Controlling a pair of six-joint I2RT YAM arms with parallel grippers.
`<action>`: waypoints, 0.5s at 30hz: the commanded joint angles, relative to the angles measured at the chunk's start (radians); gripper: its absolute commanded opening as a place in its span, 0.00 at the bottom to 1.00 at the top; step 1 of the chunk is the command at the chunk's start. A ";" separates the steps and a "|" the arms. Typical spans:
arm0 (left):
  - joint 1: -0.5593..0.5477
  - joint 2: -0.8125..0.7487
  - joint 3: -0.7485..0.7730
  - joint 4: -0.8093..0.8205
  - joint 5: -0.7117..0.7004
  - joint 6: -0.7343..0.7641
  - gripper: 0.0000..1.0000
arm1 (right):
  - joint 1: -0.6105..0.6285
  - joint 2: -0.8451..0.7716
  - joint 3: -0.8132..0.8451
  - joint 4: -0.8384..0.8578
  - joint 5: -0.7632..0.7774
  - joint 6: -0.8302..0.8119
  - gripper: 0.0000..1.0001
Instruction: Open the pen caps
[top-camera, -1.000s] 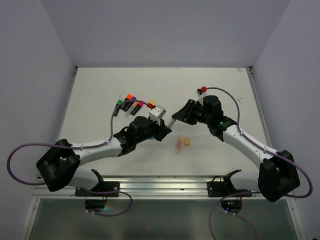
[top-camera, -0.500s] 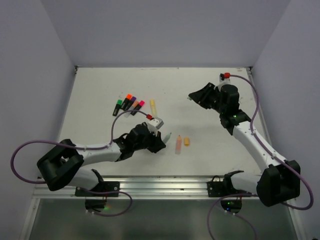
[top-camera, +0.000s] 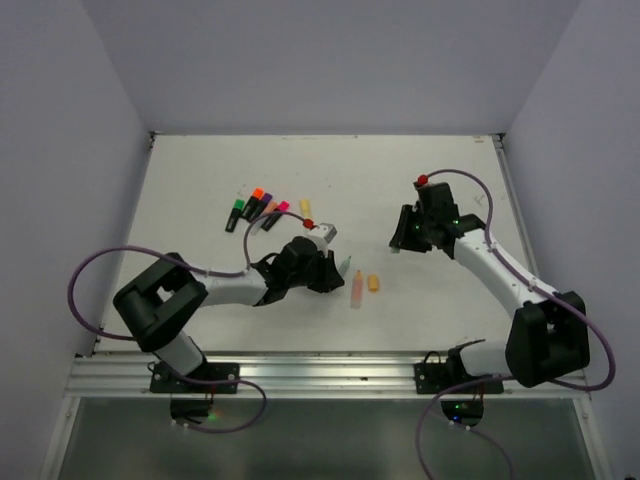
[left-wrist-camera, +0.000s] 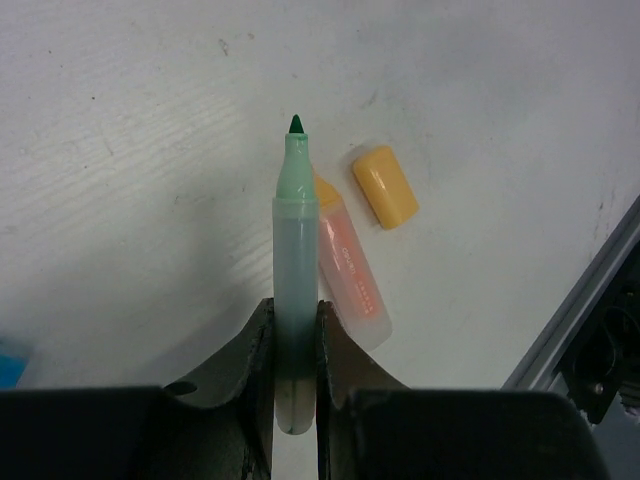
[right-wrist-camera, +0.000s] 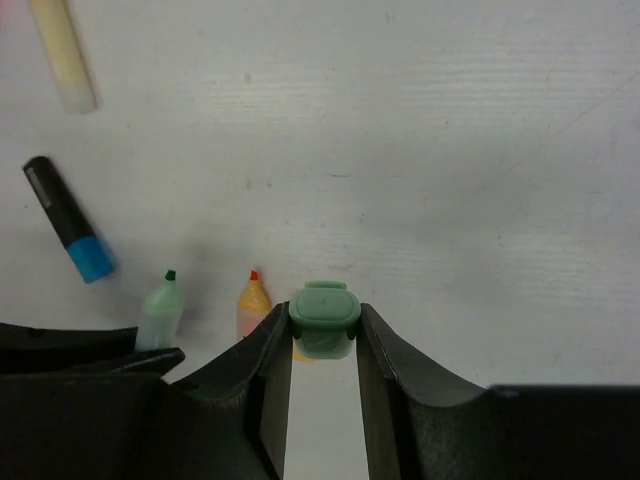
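Observation:
My left gripper (left-wrist-camera: 294, 320) is shut on the rear of an uncapped mint pen (left-wrist-camera: 296, 250), whose green tip points away over the table; it also shows in the top view (top-camera: 336, 268). An uncapped peach pen (left-wrist-camera: 350, 275) and its orange-yellow cap (left-wrist-camera: 385, 187) lie just right of it. My right gripper (right-wrist-camera: 324, 325) is shut on the mint cap (right-wrist-camera: 324, 318), held apart from the pen, right of centre in the top view (top-camera: 398, 240). The mint pen (right-wrist-camera: 160, 310) and peach pen (right-wrist-camera: 253, 300) show beyond it.
Several capped black pens with green, orange, purple and pink ends (top-camera: 256, 209) lie at the back left, with a pastel yellow pen (top-camera: 305, 207) beside them. A black pen with a blue end (right-wrist-camera: 68, 232) lies near the yellow pen (right-wrist-camera: 62, 50). The table's metal front rail (left-wrist-camera: 590, 320) is close.
The two grippers were together at the mint pen; the right one pulled away to the far right with the mint cap, then came back lower. The left moved slightly with the pen.

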 joint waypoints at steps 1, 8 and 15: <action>0.024 0.079 0.059 0.095 0.059 -0.087 0.05 | 0.029 0.054 0.075 -0.157 0.083 -0.108 0.00; 0.032 0.178 0.102 0.125 0.112 -0.128 0.15 | 0.091 0.169 0.084 -0.167 0.106 -0.128 0.02; 0.039 0.184 0.060 0.122 0.075 -0.128 0.30 | 0.149 0.274 0.091 -0.158 0.178 -0.133 0.08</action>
